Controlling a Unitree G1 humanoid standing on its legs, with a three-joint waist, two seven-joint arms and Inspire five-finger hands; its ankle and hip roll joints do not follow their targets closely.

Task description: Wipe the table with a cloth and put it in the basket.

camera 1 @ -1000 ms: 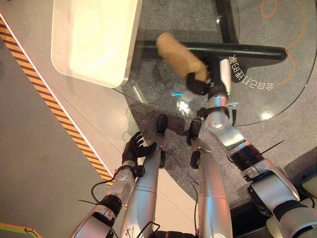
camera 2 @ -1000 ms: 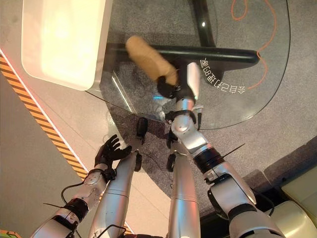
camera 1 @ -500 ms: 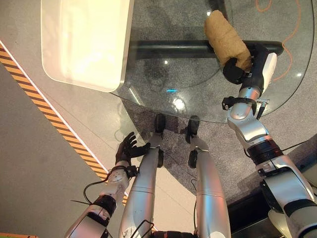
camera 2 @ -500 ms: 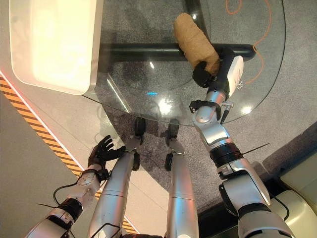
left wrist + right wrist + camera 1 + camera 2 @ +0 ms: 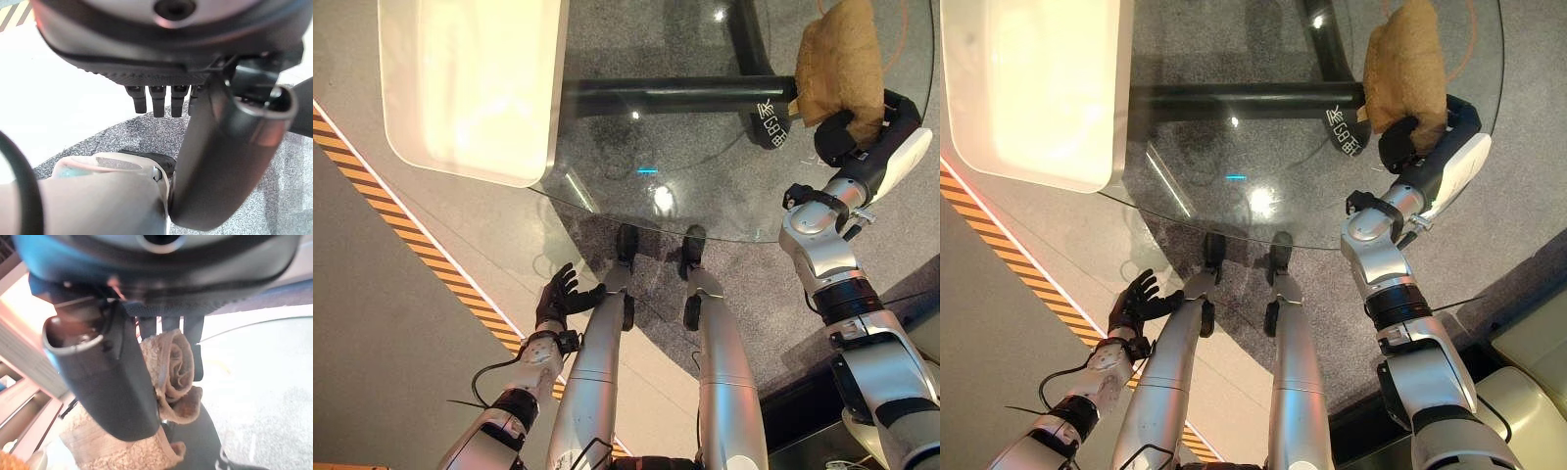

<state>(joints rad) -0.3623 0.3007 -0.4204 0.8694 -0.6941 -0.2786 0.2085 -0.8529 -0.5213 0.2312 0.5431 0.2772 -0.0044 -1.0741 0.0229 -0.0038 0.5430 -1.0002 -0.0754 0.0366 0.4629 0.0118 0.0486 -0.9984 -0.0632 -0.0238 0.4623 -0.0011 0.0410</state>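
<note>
A tan rolled cloth (image 5: 840, 61) lies on the right part of the round glass table (image 5: 666, 147), and my right hand (image 5: 855, 137) is shut on its near end. In the right wrist view the thumb (image 5: 112, 377) and fingers pinch the cloth (image 5: 173, 377). My left hand (image 5: 558, 296) hangs low beside the table's near left edge with its fingers (image 5: 156, 100) straight and holding nothing. A white basket (image 5: 475, 83) stands at the table's left side.
A black bar of the table's base (image 5: 675, 95) runs under the glass. An orange cable (image 5: 1474, 24) curls on the grey floor at the far right. A yellow-black striped line (image 5: 421, 235) crosses the floor on the left.
My right hand has swept the cloth across the glass from the middle to the right edge. The view has shifted a little. My left hand has stayed put.
</note>
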